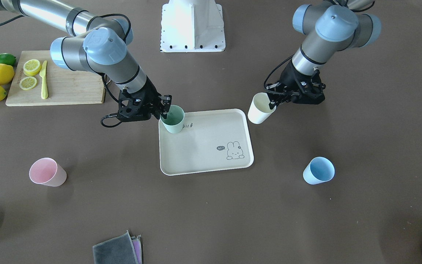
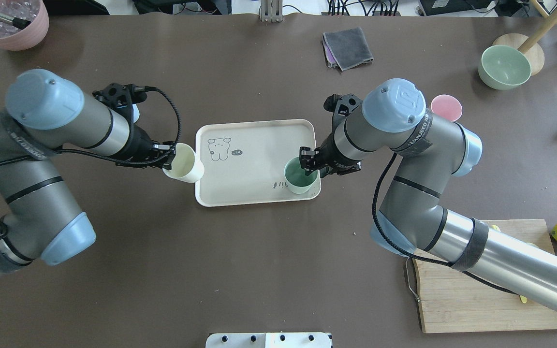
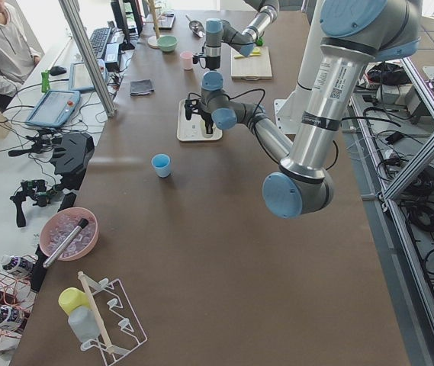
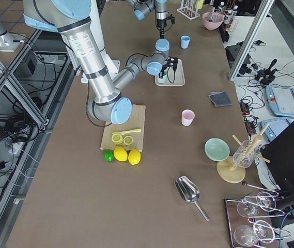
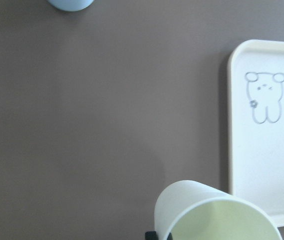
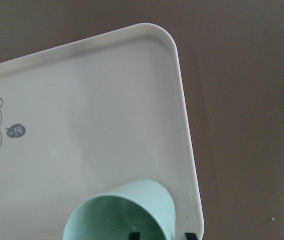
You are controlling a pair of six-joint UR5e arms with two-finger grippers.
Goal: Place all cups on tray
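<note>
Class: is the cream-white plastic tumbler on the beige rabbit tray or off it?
Off. The cream-white tumbler hangs tilted in the left gripper, beside the beige tray rim, over bare table.

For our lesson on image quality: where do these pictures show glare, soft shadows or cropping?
Front-facing view: glare streaks the right arm's silver tube; the pink cup casts a faint, soft shadow. Left wrist view: the tray looks washed out, and the cream cup, close to the lens, is cut off by the bottom edge.
</note>
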